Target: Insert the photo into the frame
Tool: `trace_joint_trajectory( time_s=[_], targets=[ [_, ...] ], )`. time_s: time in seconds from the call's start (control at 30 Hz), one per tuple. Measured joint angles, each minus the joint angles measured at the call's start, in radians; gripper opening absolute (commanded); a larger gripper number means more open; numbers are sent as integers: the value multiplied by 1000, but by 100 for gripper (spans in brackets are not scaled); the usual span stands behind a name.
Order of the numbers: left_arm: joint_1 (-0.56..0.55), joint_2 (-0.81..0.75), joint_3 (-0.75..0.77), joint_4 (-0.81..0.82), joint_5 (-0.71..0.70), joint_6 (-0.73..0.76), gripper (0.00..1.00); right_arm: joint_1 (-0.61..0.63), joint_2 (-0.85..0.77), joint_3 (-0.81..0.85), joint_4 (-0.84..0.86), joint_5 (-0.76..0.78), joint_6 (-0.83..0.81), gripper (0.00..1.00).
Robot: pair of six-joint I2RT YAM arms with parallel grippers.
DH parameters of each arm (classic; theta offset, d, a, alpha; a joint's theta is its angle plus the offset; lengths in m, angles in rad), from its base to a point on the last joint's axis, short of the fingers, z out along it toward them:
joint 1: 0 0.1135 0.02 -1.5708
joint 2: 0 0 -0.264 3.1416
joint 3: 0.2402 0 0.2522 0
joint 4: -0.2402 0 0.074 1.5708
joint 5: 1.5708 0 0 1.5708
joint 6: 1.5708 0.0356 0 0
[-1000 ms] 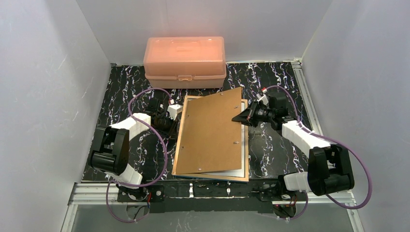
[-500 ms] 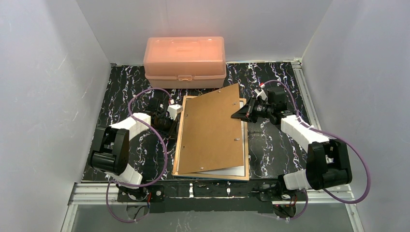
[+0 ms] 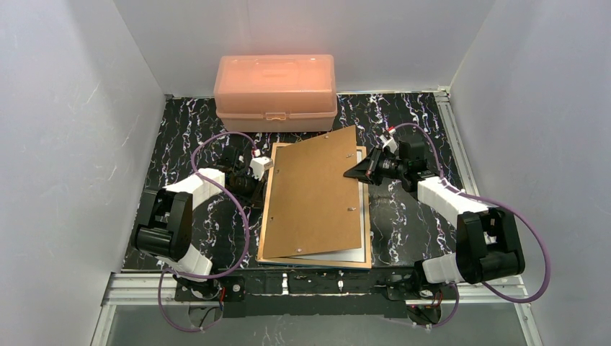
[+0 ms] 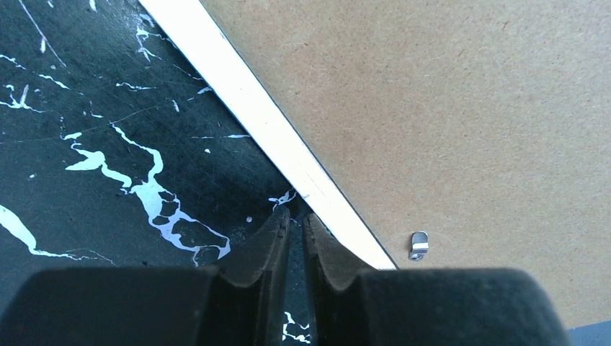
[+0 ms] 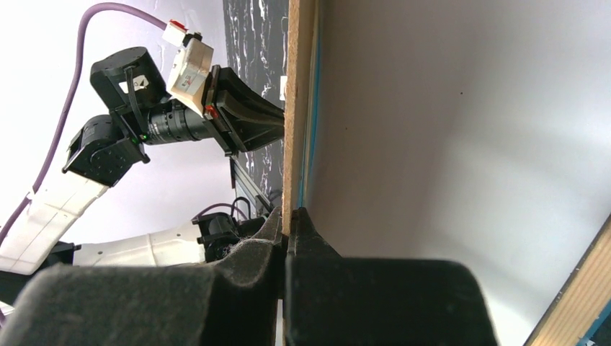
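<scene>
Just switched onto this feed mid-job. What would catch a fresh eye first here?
The brown backing board stands out: it sits skewed and raised over the frame lying face down mid-table, with the right claw pinching its right edge near the far end. The left claw is shut on nothing, low beside the frame's left edge, and a salmon-pink box sits against the back wall.

top: high, looking down | wrists: close-up, opposite sides | shared: frame (image 3: 315,205)
</scene>
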Motion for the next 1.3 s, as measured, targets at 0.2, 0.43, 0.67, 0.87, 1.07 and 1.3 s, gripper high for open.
trace_joint_trajectory(
  time_s=[0.2,0.43,0.67,0.87,1.07,1.3],
  targets=[
    [-1,0,4,-16,1,6,10,2,-8,0,22,0,1,1],
    [-1,0,7,-30,4,7,9,2,-8,0,29,-3,-9,1],
    [-1,0,8,-31,4,7,8,2,9,13,38,-27,-20,1],
    [-2,0,8,-31,5,8,7,3,39,47,39,-49,-49,1],
    [-2,0,21,-37,5,8,6,2,39,59,27,-51,-57,1],
    [-3,0,23,-39,5,15,5,0,38,51,28,-47,-34,1]
  ],
)
